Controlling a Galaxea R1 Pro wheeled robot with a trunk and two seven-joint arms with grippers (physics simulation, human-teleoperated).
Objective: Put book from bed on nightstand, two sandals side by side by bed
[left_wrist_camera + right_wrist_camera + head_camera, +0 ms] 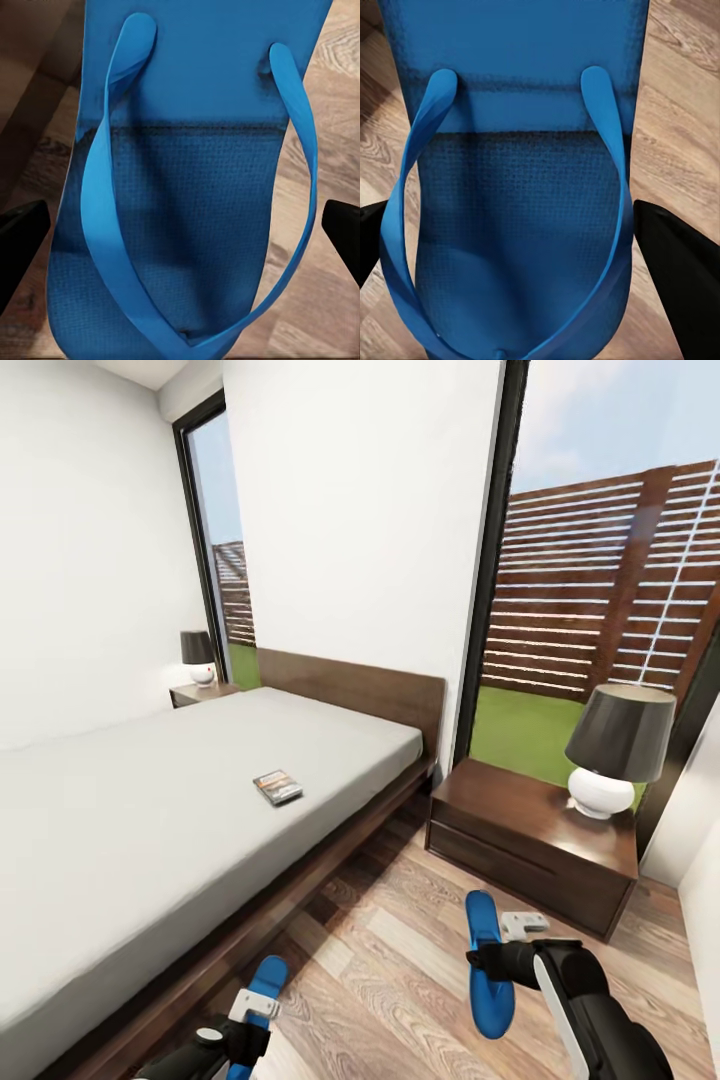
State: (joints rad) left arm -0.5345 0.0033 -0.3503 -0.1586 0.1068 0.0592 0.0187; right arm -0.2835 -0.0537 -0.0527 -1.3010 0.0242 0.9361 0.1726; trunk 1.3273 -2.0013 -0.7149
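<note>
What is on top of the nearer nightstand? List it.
On the nearer nightstand, one lamp with a dark shade and round white base stands on the end away from the bed. The rest of the glossy top shows bare; the spot under the base is covered.

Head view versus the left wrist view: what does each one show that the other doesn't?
Head view alone: the bed with the book lying on it, the nightstand and its lamp, the windows, and the right gripper holding the other sandal.

Left wrist view alone: a close look at the left sandal, its thin straps and dotted sole between the dark fingertips.

Both share: that same blue sandal held at the left gripper, over the wood floor.
</note>
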